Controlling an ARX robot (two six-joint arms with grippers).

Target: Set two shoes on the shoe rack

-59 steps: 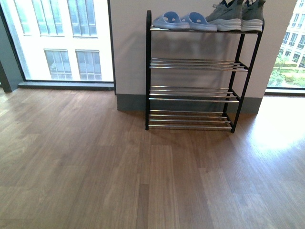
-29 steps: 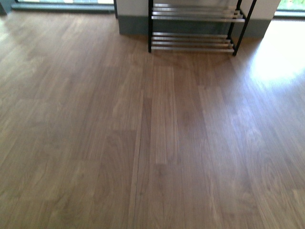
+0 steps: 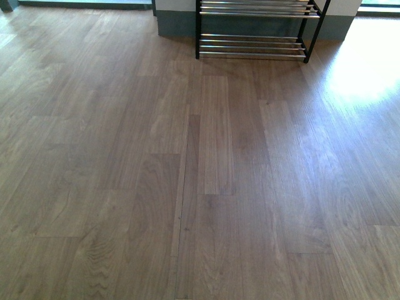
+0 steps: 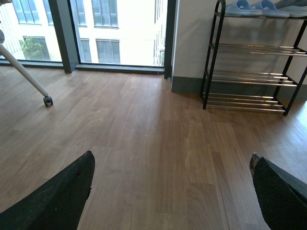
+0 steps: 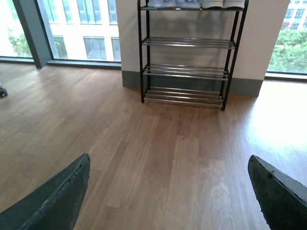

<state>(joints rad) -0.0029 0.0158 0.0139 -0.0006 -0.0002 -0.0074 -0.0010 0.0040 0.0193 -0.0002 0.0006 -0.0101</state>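
Note:
The shoe rack stands against the wall, a black frame with chrome bars. On its top tier the white soles of the two shoes just show at the right wrist picture's edge. The front view catches only the rack's lowest bars. In the left wrist view the rack appears off to one side. My left gripper hangs open over bare wooden floor, nothing between its dark fingers. My right gripper is open too, facing the rack from some way back, and holds nothing.
Blue slippers lie on the rack's top tier beside the shoes. Tall windows run along the wall beside the rack. A white leg with a caster wheel stands on the floor near the window.
The front view has dropped towards the floor: the whole rack with shoes on top showed earlier, now only its lowest bars remain at the picture's upper edge.

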